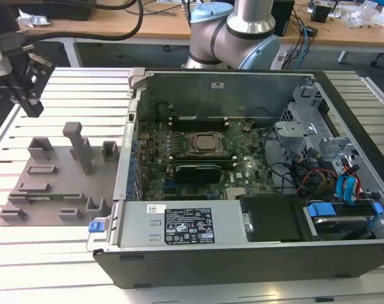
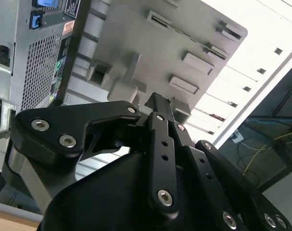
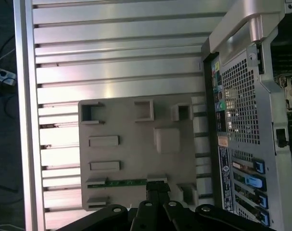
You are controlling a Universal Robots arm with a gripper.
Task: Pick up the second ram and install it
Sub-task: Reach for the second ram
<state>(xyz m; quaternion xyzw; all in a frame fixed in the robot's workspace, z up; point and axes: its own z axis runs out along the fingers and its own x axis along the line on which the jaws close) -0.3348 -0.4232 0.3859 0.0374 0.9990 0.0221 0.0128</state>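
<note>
The black robot gripper (image 1: 24, 101) hangs over the silver slatted metal table (image 1: 52, 253) at the exterior view's left, raised clear of the flat grey plastic tray (image 1: 59, 171) with its upright blocks. The gripper is closed, and nothing can be made out in its grasp.

The second ram (image 1: 52, 196), a long thin green circuit-board stick, stands on its long edge in the tray on the side nearer the exterior camera (between two pairs of small grey blocks). In the first wrist view the stick (image 3: 119, 183) shows on the tray (image 3: 131, 139), with the gripper (image 3: 156, 185) appearing at one of its ends.

The open black and silver computer case (image 1: 242, 259) stands just beside the tray, at the exterior view's right, with its green motherboard (image 1: 242, 171) and square metal CPU socket (image 1: 207, 142) exposed.
</note>
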